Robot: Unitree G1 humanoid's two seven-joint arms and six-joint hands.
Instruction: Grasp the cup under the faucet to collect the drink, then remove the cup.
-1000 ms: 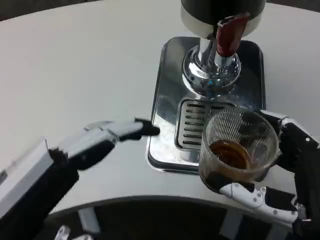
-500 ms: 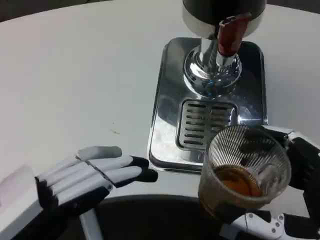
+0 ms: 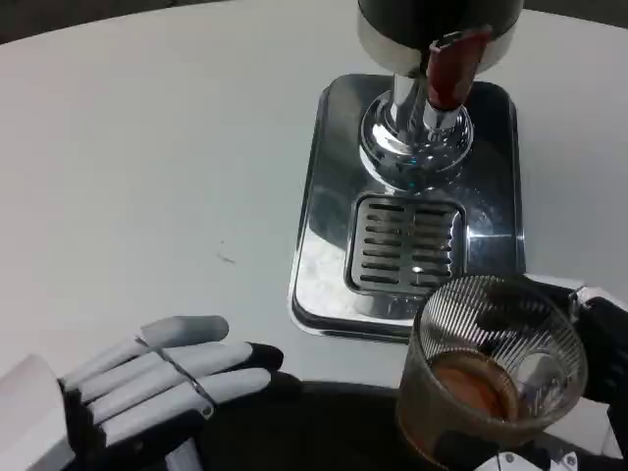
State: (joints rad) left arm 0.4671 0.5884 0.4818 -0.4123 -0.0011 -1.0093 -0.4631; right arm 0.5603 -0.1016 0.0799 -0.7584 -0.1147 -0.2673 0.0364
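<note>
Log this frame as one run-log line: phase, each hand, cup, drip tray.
phase: cup removed | right hand: holds cup, brown drink inside, off drip tray | left hand: flat, holds nothing | faucet: nothing beneath

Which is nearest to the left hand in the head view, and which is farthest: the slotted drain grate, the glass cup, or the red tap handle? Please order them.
From the left hand, at lower left:
1. Glass cup, lower right, held by the right hand.
2. Slotted drain grate, on the metal tray, right of centre.
3. Red tap handle, top, on the dispenser.
</note>
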